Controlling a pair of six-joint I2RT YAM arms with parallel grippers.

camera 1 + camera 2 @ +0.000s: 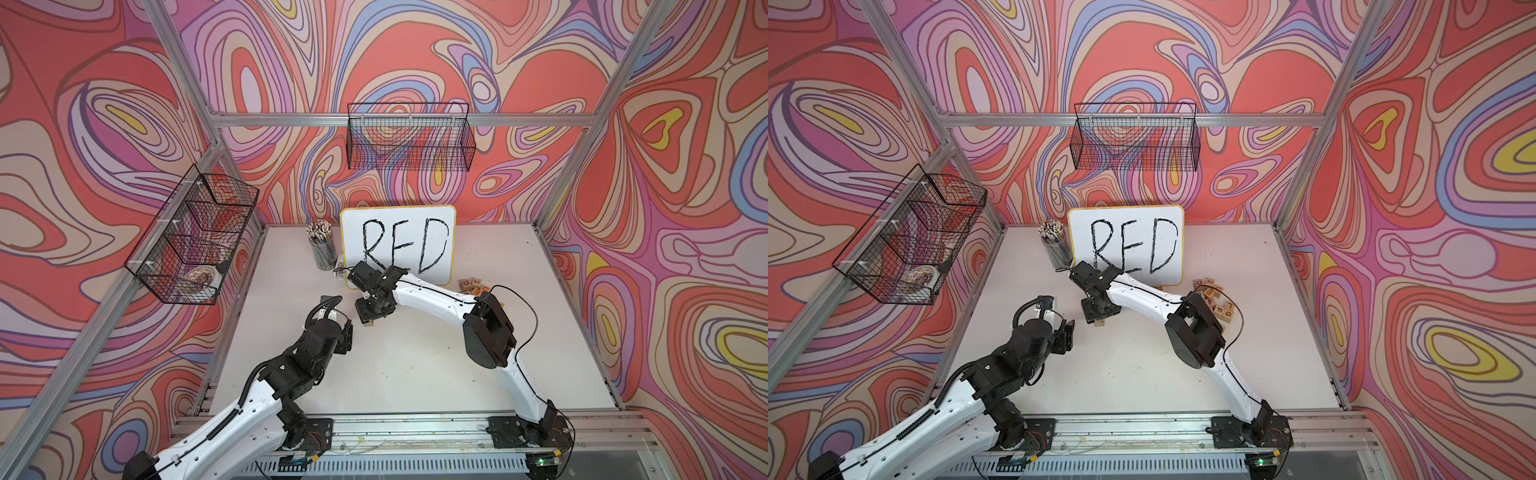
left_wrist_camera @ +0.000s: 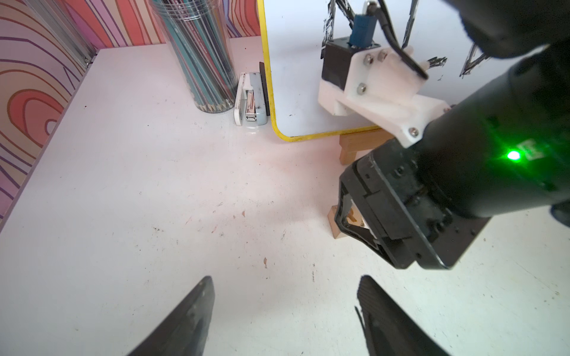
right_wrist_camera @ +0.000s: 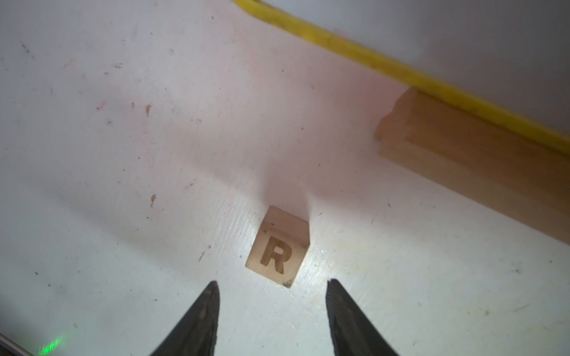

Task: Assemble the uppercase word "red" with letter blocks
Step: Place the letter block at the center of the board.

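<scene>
While the R block (image 3: 279,248) is being left flat on the table (image 3: 123,154), just in front of the whiteboard (image 3: 339,46), the right gripper (image 3: 272,282) is being held close above it — jaws parted wider than the cube, nothing gripped. No long axis is being offered; its faces are being presented slightly askew. The left gripper (image 2: 287,277) — likewise parted and empty — is being held farther off.

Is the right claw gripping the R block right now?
No, the R block sits on the table, and the right claw stands open with neither finger touching it.
</scene>
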